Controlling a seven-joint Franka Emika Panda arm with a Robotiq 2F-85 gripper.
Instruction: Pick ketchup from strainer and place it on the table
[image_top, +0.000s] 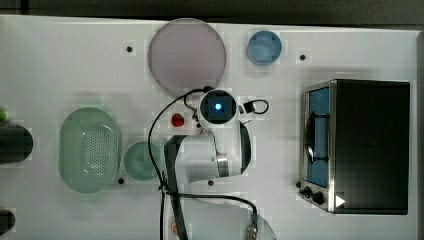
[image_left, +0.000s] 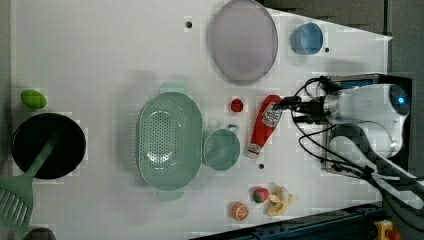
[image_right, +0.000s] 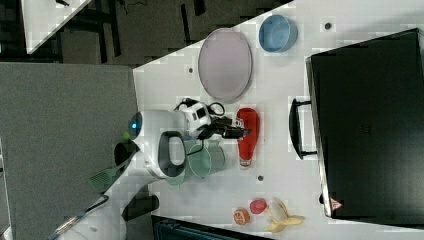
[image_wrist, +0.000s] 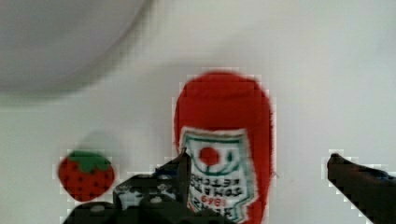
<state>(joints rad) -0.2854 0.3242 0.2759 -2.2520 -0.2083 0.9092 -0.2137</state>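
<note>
Ketchup (image_wrist: 223, 154) lies flat on the table (image_left: 100, 50), lengthwise between the spread, empty fingers of the gripper (image_wrist: 257, 168), outside the strainer (image_left: 169, 140).

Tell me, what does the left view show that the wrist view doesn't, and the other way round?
Left view alone: the pale green strainer, empty, a green cup, a blue cup, a black pan and toy fruit. Wrist view alone: the label's print and the open gripper with its fingers either side of the bottle. Both: the ketchup lying on the white table, a strawberry and a round plate.
</note>
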